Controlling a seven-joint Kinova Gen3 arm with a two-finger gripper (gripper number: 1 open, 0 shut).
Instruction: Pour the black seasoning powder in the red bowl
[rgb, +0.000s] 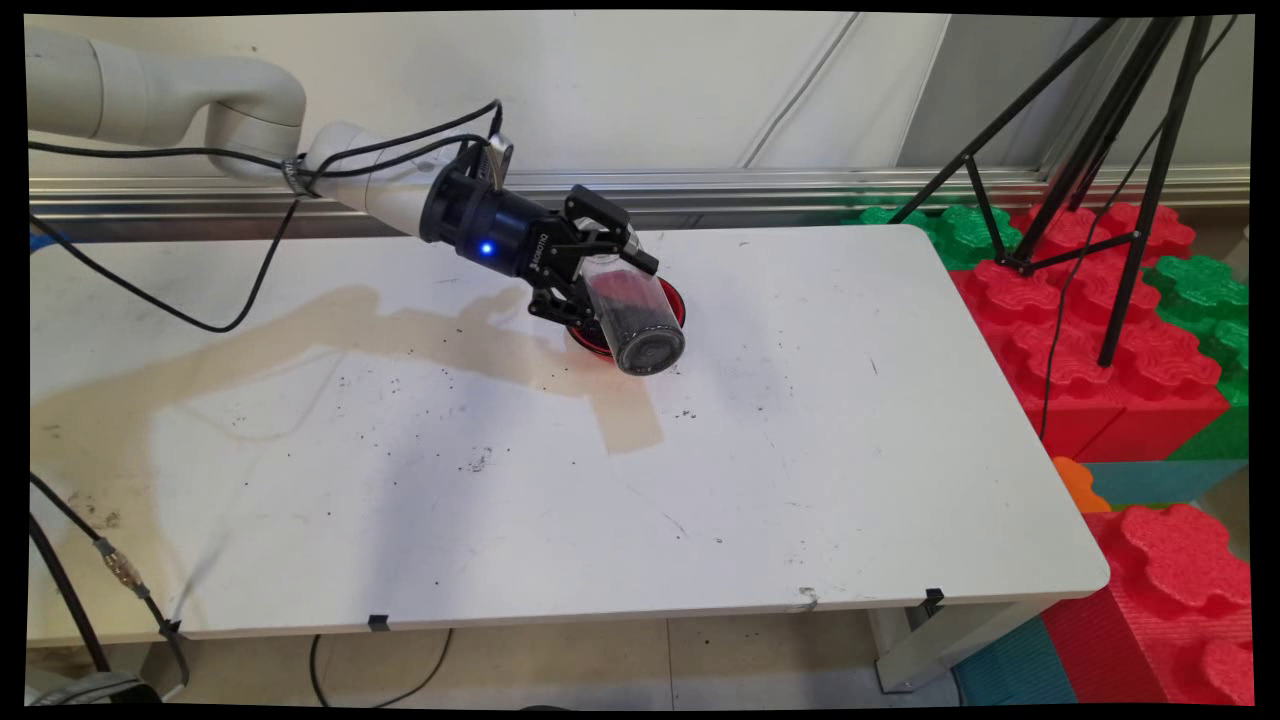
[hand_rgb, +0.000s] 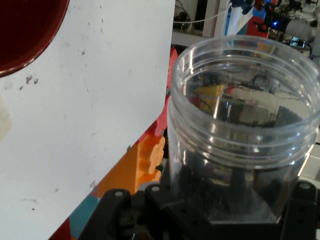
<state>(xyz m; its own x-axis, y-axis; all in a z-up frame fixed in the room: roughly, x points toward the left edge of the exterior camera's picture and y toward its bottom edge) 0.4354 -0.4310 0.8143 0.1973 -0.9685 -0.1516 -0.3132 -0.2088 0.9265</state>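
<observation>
My gripper (rgb: 610, 278) is shut on a clear plastic jar (rgb: 636, 318) that holds dark granules. The jar is tipped far over, nearly on its side, just above a red bowl (rgb: 678, 300) near the middle of the white table (rgb: 820, 470); the jar and hand hide most of the bowl. In the hand view the jar (hand_rgb: 240, 135) fills the right side with its open threaded mouth at the top, held between the gripper (hand_rgb: 210, 202) fingers. The red bowl (hand_rgb: 25, 35) shows only as a rim in the top left corner.
Dark crumbs (rgb: 478, 462) are scattered over the table, and the arm's tan shadow falls across it. Red and green foam blocks (rgb: 1100, 330) and a black tripod (rgb: 1060, 150) stand beyond the table's right edge. Black cables (rgb: 200, 320) hang from the arm.
</observation>
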